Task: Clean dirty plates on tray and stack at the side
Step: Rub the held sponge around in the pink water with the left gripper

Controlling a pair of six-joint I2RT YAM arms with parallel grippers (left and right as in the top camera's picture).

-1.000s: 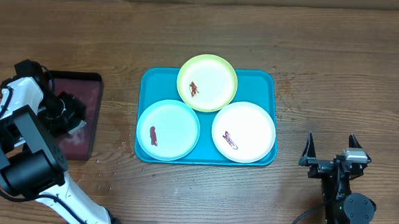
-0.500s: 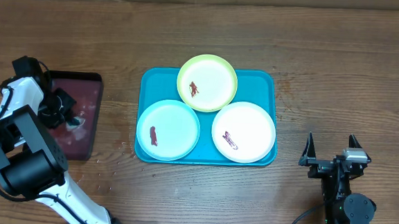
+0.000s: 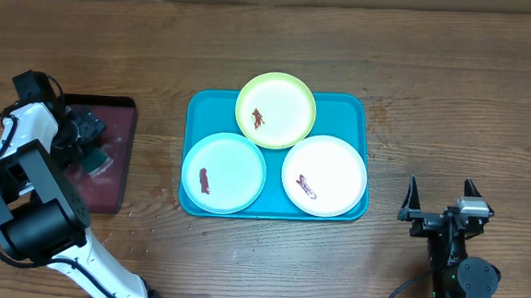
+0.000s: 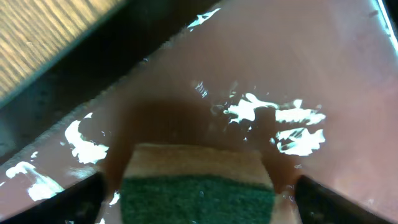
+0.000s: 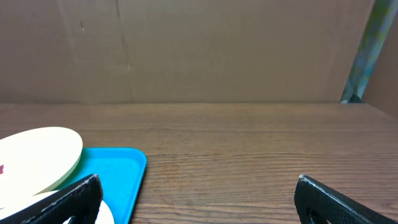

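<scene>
My left pincer [image 4: 198,199] is open around the sponge [image 4: 198,186] over the maroon tray [image 3: 106,181]; I judge next it crosses to the blue plate [image 3: 223,171]. Right pincer [image 3: 441,199] gapes, idle.

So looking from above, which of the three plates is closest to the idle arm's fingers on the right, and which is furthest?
Going by the overhead view, measured from the right fingers:
1. White plate, on the tray's right side, nearest.
2. Yellow-green plate, at the tray's far edge, middle.
3. Light blue plate, on the tray's left side, farthest.
</scene>
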